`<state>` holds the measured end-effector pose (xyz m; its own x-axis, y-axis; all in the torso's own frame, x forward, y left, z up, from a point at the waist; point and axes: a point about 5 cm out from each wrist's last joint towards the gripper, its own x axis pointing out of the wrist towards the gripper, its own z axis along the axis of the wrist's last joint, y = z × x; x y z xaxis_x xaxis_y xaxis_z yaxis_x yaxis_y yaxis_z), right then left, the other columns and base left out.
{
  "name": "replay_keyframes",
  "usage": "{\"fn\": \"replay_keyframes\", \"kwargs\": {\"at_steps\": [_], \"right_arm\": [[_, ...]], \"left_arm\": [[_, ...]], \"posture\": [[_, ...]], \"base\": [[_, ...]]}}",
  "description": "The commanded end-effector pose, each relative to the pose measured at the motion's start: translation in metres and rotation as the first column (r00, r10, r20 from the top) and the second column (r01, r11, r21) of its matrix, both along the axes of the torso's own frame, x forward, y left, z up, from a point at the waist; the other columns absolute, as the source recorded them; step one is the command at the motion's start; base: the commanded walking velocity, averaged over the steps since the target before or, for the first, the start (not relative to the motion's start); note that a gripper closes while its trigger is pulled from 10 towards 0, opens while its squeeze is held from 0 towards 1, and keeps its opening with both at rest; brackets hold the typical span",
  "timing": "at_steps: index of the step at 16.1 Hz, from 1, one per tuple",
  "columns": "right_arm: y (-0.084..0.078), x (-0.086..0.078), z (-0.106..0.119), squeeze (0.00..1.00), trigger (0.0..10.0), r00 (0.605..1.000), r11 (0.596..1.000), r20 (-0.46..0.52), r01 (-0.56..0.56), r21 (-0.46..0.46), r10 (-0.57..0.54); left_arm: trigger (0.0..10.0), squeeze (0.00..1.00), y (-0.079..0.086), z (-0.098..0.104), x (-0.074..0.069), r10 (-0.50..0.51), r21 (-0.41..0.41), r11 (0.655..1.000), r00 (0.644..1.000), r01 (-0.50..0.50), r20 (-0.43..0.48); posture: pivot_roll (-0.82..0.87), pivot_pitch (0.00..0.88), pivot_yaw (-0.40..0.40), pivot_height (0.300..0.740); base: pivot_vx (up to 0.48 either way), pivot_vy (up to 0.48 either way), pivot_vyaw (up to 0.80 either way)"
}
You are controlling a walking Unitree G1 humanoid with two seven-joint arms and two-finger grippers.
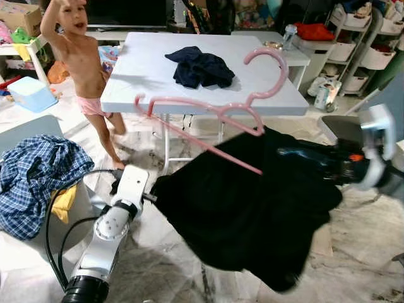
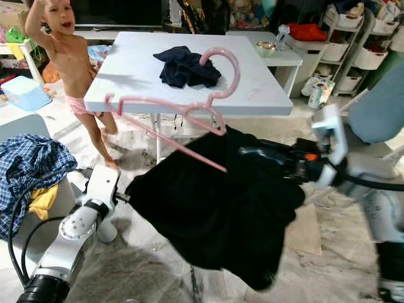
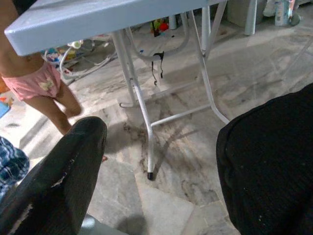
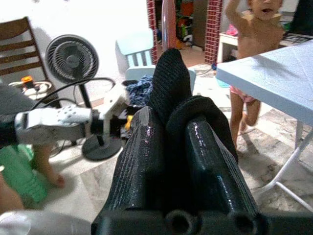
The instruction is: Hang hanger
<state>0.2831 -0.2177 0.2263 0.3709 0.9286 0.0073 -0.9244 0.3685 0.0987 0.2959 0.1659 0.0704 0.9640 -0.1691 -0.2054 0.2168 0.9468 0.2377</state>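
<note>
A pink plastic hanger (image 1: 202, 108) hangs tilted in the air in front of the table, its hook (image 1: 273, 63) pointing up. One end of it is tucked into a black garment (image 1: 240, 208) that is stretched between my two arms. My right gripper (image 1: 287, 153) is shut on the garment's upper right edge, with cloth bunched between its fingers (image 4: 142, 161) and the pink hanger (image 4: 168, 22) just beyond them. My left gripper (image 1: 151, 197) is at the garment's left edge. One finger (image 3: 63, 176) is bare, the cloth (image 3: 269, 166) covers the other side, and a wide gap lies between.
A white folding table (image 1: 139, 88) stands ahead with a dark blue garment (image 1: 201, 66) on it. A child (image 1: 82, 57) stands at its left corner. A plaid shirt (image 1: 38, 170) lies heaped at my left. Storage racks (image 1: 360, 44) stand at the right. A fan (image 4: 71, 58) stands behind.
</note>
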Motion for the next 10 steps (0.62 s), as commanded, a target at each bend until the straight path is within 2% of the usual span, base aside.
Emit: {"fn": "replay_keyframes", "kwargs": {"at_steps": [1, 4, 6, 8, 9, 10], "right_arm": [[0.007, -0.001, 0.005, 0.00, 10.0, 0.999, 1.000, 0.046, 0.009, -0.020, -0.008], [0.032, 0.017, -0.017, 0.00, 10.0, 0.986, 0.984, 0.026, 0.168, -0.054, -0.167], [0.040, 0.028, -0.028, 0.00, 10.0, 0.967, 0.965, 0.003, 0.255, -0.064, -0.256], [0.044, 0.032, -0.037, 0.00, 10.0, 0.948, 0.940, 0.043, 0.320, -0.118, -0.317], [0.044, 0.032, -0.038, 0.00, 10.0, 0.945, 0.937, 0.046, 0.328, -0.122, -0.325], [0.043, 0.035, -0.039, 0.00, 10.0, 0.926, 0.916, 0.090, 0.376, -0.138, -0.367]], "left_arm": [[10.0, 1.00, -0.005, 0.005, 0.000, -0.017, -0.026, 0.999, 1.000, 0.018, 0.018], [10.0, 1.00, -0.022, 0.011, -0.004, -0.100, -0.095, 0.990, 0.993, 0.105, 0.061], [10.0, 1.00, -0.033, 0.015, -0.008, -0.174, -0.126, 0.975, 0.981, 0.184, 0.082], [10.0, 1.00, -0.042, 0.019, -0.013, -0.249, -0.151, 0.953, 0.963, 0.263, 0.104], [10.0, 1.00, -0.043, 0.020, -0.014, -0.257, -0.152, 0.950, 0.960, 0.271, 0.107], [10.0, 1.00, -0.048, 0.020, -0.017, -0.293, -0.153, 0.939, 0.950, 0.307, 0.109]], "posture": [[-0.10, 0.000, -0.063, 0.740], [-0.09, 0.000, -0.070, 0.740], [-0.08, 0.000, -0.077, 0.740], [-0.08, 0.000, -0.080, 0.740], [-0.08, 0.000, -0.081, 0.740], [-0.08, 0.000, -0.082, 0.740]], "base": [[0.000, 0.000, 0.00], [0.000, 0.000, 0.00], [0.000, 0.000, 0.00], [0.000, 0.000, 0.00], [0.000, 0.000, 0.00], [0.000, 0.000, 0.00]]}}
